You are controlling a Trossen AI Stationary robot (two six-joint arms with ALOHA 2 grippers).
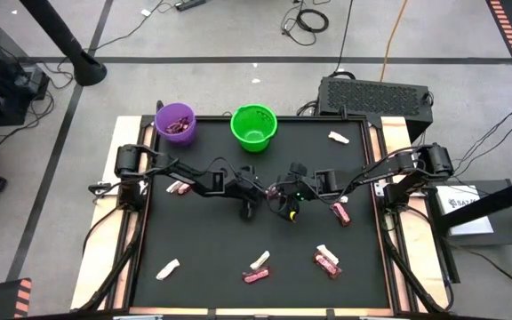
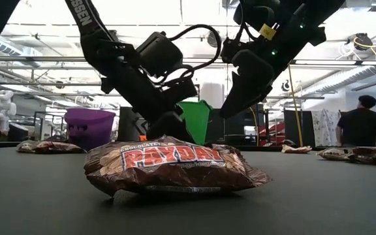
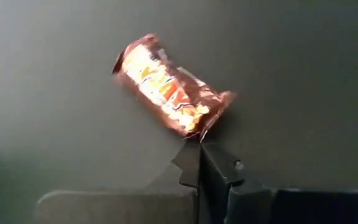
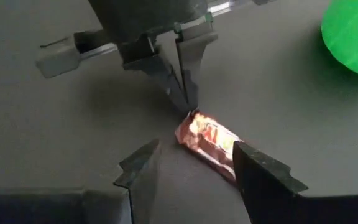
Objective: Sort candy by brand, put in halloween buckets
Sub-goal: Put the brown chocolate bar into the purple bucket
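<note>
Pink-red candy bar [image 3: 169,86] is lying mid-frame on my high view | I'm seeing my left gripper [image 3: 199,144] clenched, pinching the wrapper's end seam | my right gripper [image 4: 194,163] is hanging spread apart over the same bar | purple bucket [image 1: 175,124] and green bucket [image 1: 253,127] are sitting upper centre.

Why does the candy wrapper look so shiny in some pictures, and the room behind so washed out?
Left wrist view: glare on the PayDay bar blurs its lettering. Right wrist view: the same hot shine, and the green bucket is soft. Low view: bright ceiling lights bleach the background, leaving both arms dark silhouettes, while the wrapper's print reads sharp.
</note>
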